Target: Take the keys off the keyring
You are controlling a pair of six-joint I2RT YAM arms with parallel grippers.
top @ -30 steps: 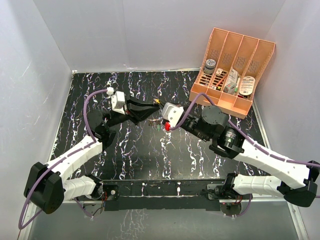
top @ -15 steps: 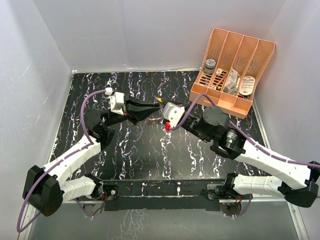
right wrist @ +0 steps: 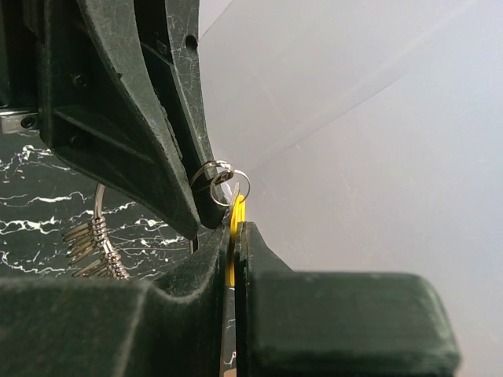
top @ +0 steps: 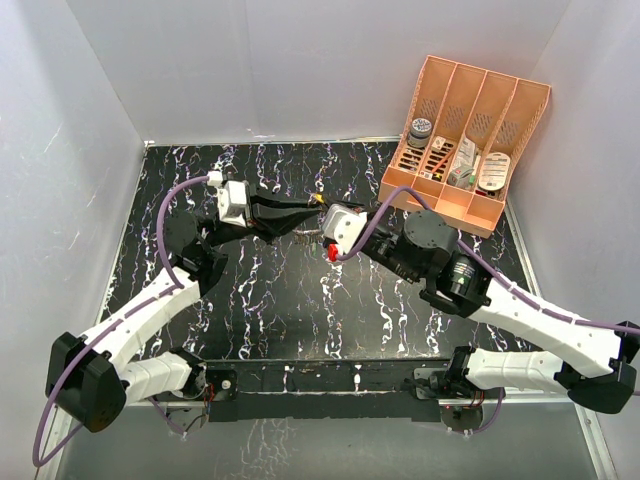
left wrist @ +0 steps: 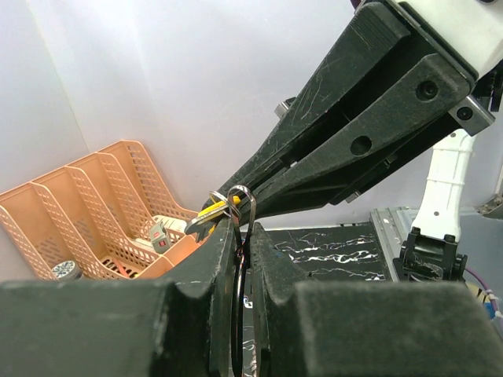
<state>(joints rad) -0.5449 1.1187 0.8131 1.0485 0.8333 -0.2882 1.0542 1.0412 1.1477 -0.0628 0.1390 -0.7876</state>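
My left gripper (top: pixel 303 213) and right gripper (top: pixel 322 219) meet tip to tip above the middle of the black marbled table. In the left wrist view my left gripper (left wrist: pixel 240 229) is shut on the thin silver keyring (left wrist: pixel 238 267), which stands edge-on between the pads. In the right wrist view my right gripper (right wrist: pixel 234 229) is shut on the yellow-orange key (right wrist: pixel 236 214), which hangs from a small silver loop (right wrist: pixel 229 181). The yellow key also shows in the top view (top: pixel 318 200) and the left wrist view (left wrist: pixel 214 210). The green key is hidden.
An orange slotted organiser (top: pixel 465 125) with small items stands at the back right, and also shows in the left wrist view (left wrist: pixel 86 200). A wire loop with several metal pieces (right wrist: pixel 96 236) hangs under my left fingers (right wrist: pixel 134 118). White walls enclose the table (top: pixel 270 300).
Both grippers have barely moved, still joined at the tips. A green spot seen below them a second ago no longer shows.
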